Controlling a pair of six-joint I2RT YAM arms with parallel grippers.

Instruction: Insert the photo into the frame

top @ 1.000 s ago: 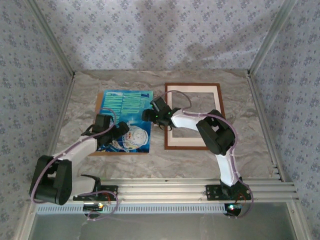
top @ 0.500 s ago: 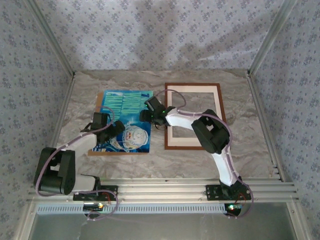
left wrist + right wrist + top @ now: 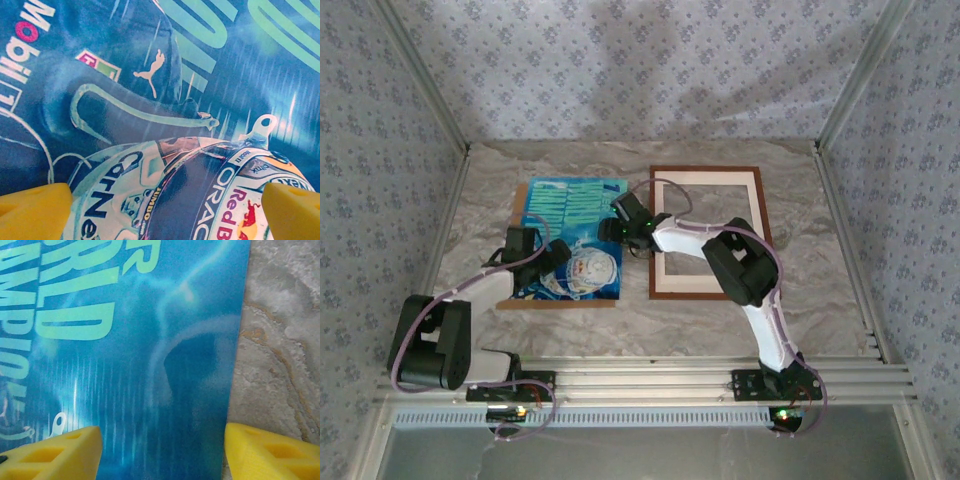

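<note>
The photo (image 3: pixel 572 215), a blue-and-teal print with a helmet graphic, lies flat on a brown backing board at the table's left. The dark reddish-brown frame (image 3: pixel 705 169) lies to its right, apart from it. My left gripper (image 3: pixel 558 262) hovers open over the helmet; in the left wrist view the gripper (image 3: pixel 165 215) has its yellow fingertips (image 3: pixel 35 210) far apart above the photo (image 3: pixel 150 75). My right gripper (image 3: pixel 620 230) is open at the photo's right edge. In the right wrist view the gripper (image 3: pixel 162 452) straddles that edge of the photo (image 3: pixel 125 365), one fingertip (image 3: pixel 270 450) over bare table.
A cream-white mat (image 3: pixel 705 272) lies inside the frame. The brown backing board (image 3: pixel 555 303) shows along the photo's near and left sides. Metal posts and patterned curtains close off the marbled table (image 3: pixel 650 320); the right arm reaches across the frame's near right part and middle.
The right gripper slid left to the photo's right edge and its jaws narrowed somewhat. The left arm shifted slightly. The photo shifted slightly on the board.
</note>
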